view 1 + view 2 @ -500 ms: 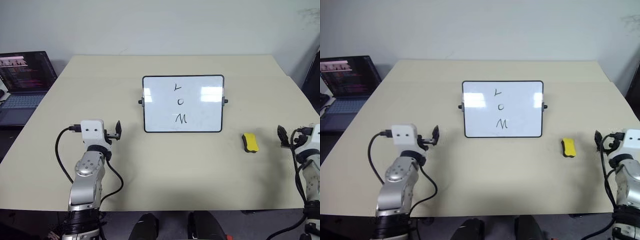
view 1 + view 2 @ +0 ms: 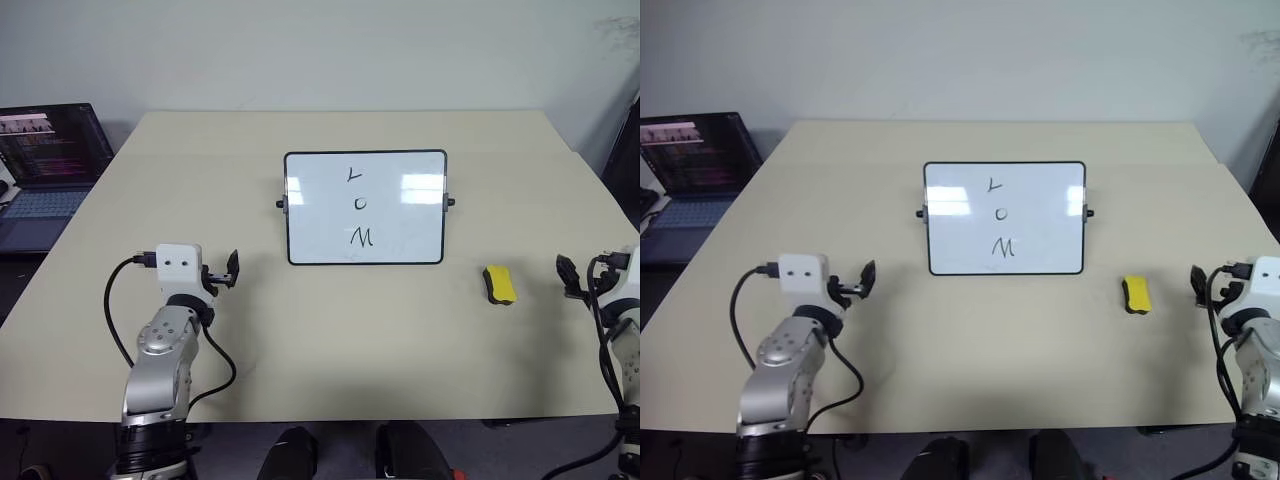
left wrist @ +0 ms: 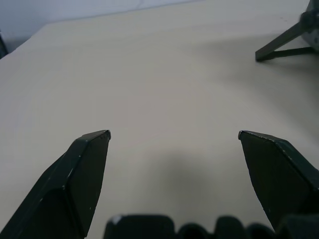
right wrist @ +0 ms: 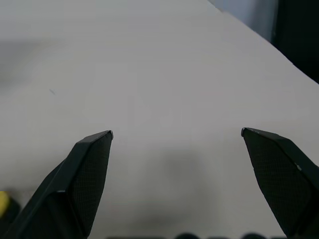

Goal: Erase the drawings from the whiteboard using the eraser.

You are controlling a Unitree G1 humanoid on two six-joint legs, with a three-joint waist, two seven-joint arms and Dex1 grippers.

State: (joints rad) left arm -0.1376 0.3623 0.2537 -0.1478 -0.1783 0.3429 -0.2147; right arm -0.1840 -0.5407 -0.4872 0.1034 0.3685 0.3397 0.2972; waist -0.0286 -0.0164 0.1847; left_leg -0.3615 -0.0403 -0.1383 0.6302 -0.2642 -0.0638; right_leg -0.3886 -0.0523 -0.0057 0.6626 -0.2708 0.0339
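Note:
The whiteboard (image 2: 400, 228) stands propped at the table's middle, with the drawings (image 2: 359, 204) in a black column at its centre: a tick, a small "o", a zigzag. The yellow eraser (image 2: 499, 284) lies flat on the table to the board's lower right. My left gripper (image 2: 232, 268) hovers open over bare table, left of the board's lower corner. My right gripper (image 2: 567, 274) is open too, a short way right of the eraser and apart from it. In the wrist views the left gripper (image 3: 174, 134) and the right gripper (image 4: 177, 133) hold nothing between their fingers.
An open laptop (image 2: 50, 160) sits off the table's left edge. The beige table (image 2: 340, 340) runs wide in front of the board. The board's stand leg (image 3: 286, 42) shows in the left wrist view.
Both grippers have hardly moved. Board and eraser have not moved.

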